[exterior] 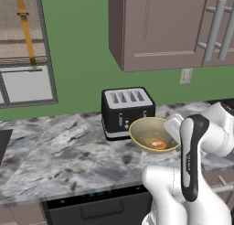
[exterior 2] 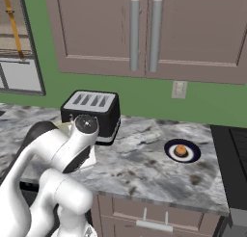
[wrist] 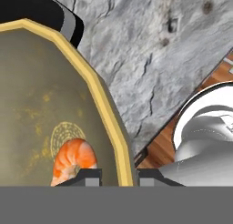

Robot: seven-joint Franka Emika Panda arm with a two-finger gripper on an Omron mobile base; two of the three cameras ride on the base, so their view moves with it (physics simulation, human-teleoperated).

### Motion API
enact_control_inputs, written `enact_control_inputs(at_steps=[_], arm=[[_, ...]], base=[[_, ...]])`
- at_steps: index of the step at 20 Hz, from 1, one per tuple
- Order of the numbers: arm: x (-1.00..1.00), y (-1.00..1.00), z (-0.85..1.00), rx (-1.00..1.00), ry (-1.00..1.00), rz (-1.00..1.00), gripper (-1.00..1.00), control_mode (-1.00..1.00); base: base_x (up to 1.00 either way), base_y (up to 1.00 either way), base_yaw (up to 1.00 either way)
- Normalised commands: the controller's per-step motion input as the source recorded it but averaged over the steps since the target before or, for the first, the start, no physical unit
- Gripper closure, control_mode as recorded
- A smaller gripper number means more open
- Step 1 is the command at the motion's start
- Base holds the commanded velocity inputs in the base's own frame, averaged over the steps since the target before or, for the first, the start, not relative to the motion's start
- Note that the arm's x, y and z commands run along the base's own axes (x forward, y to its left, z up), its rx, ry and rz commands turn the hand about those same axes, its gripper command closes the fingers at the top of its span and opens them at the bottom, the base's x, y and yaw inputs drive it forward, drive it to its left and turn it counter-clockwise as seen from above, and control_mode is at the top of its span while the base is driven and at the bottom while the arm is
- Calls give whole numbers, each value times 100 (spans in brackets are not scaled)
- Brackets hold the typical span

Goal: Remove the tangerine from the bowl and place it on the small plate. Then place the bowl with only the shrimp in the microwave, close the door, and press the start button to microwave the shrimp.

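One shrimp (wrist: 73, 159) lies inside the bowl (wrist: 41, 104), left of the gripper (wrist: 119, 176), whose nearly closed fingers pinch the bowl's yellow rim. Farther right, the tangerine (exterior 2: 180, 150) sits on the small plate (exterior 2: 169, 153).

Colours on a grey-veined marble counter under mauve cabinets

The wide glossy yellowish-tan bowl (exterior: 153, 133) has a brighter yellow rim and a mottled olive inside with a faint ring pattern; in it lies the small curled shrimp (wrist: 73, 162), orange-pink with paler bands. The small round plate (exterior 2: 182, 151) has a dark navy-black rim and white centre, and carries the small round orange-brown tangerine (exterior 2: 180, 150). The boxy four-slot toaster (exterior: 127, 110) is black with a silvery-grey top. The stone countertop (exterior: 55, 155) is pale grey marble with darker veins and brown flecks. The flat-panelled wall cabinets (exterior 2: 193, 33) are brownish-mauve with grey bar handles, set against a plain green wall (exterior: 77, 45).
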Motion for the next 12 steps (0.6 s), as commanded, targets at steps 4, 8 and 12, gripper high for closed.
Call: enact_control_inputs(at_steps=[4,8,12], arm=[[-49,3,-13,0,-8,0,100,-100],[-22,0,-2,0,-4,0,100,100],[0,0,0,0,0,0,100,100]], base=[[0,0,0],[-75,-1,0],[-100,-30,-9]])
